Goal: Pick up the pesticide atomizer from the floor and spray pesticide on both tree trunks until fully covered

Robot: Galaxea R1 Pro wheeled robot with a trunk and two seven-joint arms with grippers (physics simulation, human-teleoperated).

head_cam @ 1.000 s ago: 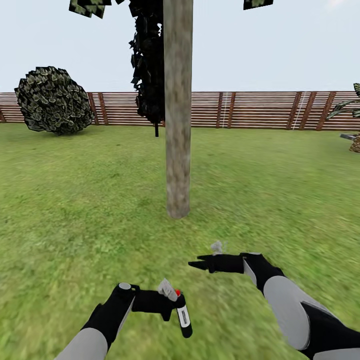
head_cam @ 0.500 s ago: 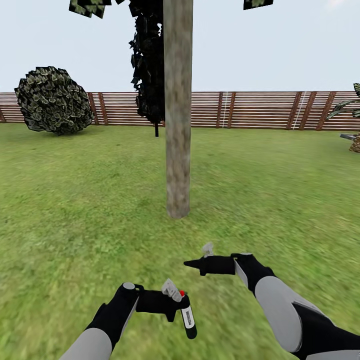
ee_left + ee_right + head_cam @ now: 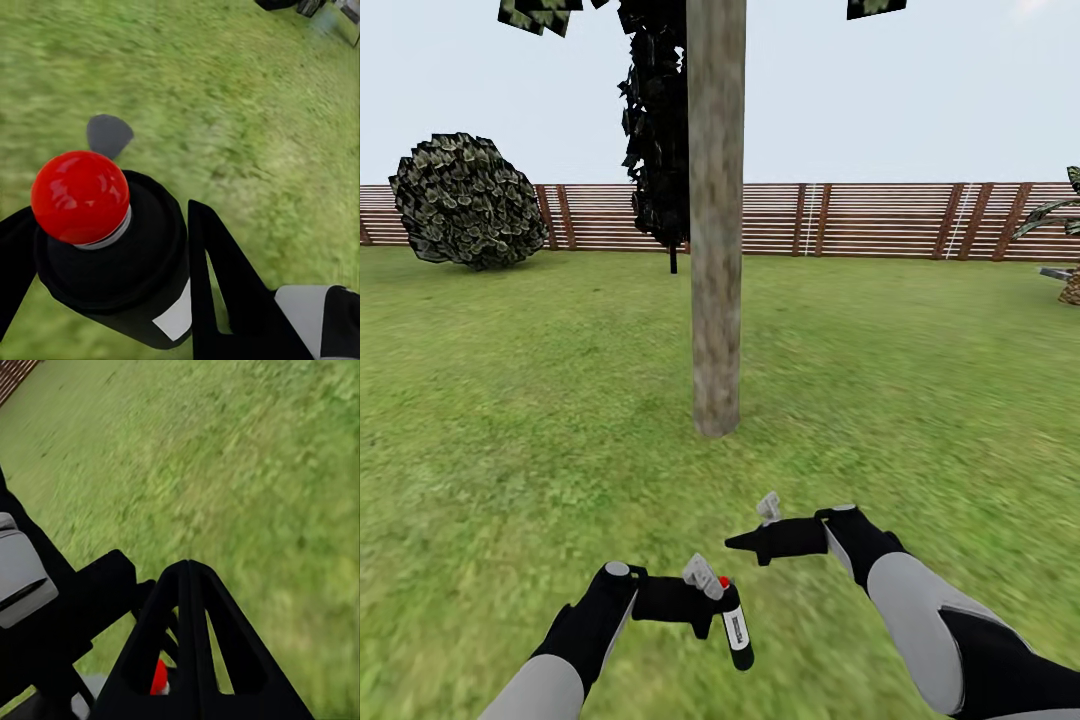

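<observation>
One tree's trunk, a grey-brown mottled column, rises from the grass straight ahead in the head view. My left gripper is shut on the pesticide atomizer, a slim black bottle with a white label and a red cap, held low over the grass well short of the trunk. In the left wrist view the atomizer's red cap and black body sit between the fingers. Just beyond and to the right of the atomizer, my right gripper is shut and empty, pointing left. Its fingers are pressed together.
Grass floor spreads all around. A round bush stands at the far left and a dark conifer behind the trunk. A brown slatted fence closes the back, with a palm at the right edge.
My right gripper has drifted a little left and down towards the atomizer. The left gripper with the atomizer has shifted slightly right. The camera has not moved.
</observation>
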